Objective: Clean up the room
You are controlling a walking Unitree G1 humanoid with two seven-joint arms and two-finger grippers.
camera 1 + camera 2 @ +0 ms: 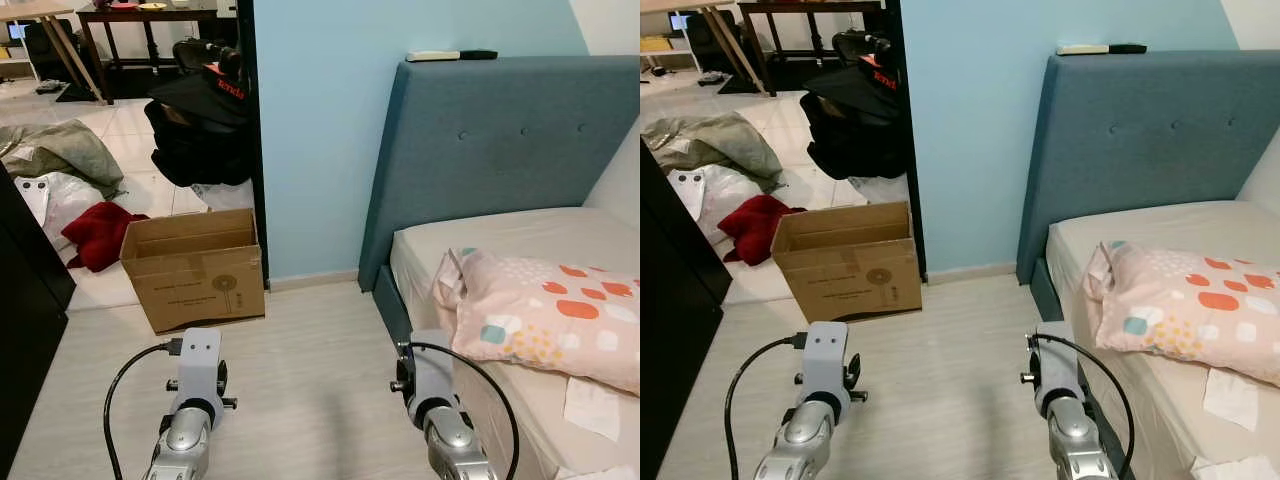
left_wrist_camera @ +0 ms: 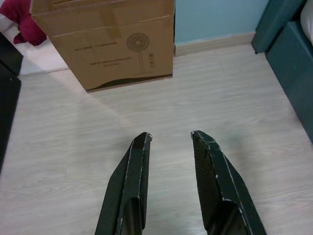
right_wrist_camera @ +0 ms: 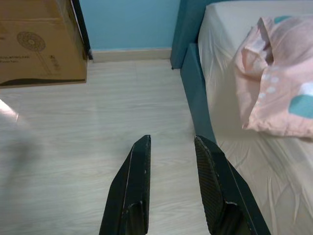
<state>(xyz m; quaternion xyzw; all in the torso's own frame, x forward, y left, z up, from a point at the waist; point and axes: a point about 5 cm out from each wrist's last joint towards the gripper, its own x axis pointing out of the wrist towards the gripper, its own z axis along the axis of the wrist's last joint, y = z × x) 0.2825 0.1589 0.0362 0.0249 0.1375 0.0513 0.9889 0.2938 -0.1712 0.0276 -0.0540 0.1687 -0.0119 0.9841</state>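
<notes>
A teal upholstered bed [image 1: 500, 150] with a cream fitted sheet fills the robot's right side, its headboard against the pale blue wall [image 1: 320, 120]. On the mattress lies a pink pillow with orange and teal spots [image 1: 545, 315], likely where it belongs. An open brown cardboard box printed with a fan [image 1: 195, 265] stands on the pale wood floor by the doorway, a plausible bin for clutter. Beyond it, a crumpled red cloth [image 1: 98, 235] and other fabric lie scattered, probably the mess to clear. The left tool [image 2: 170, 138] and right tool [image 3: 172, 140] hover above bare floor, both released and empty.
</notes>
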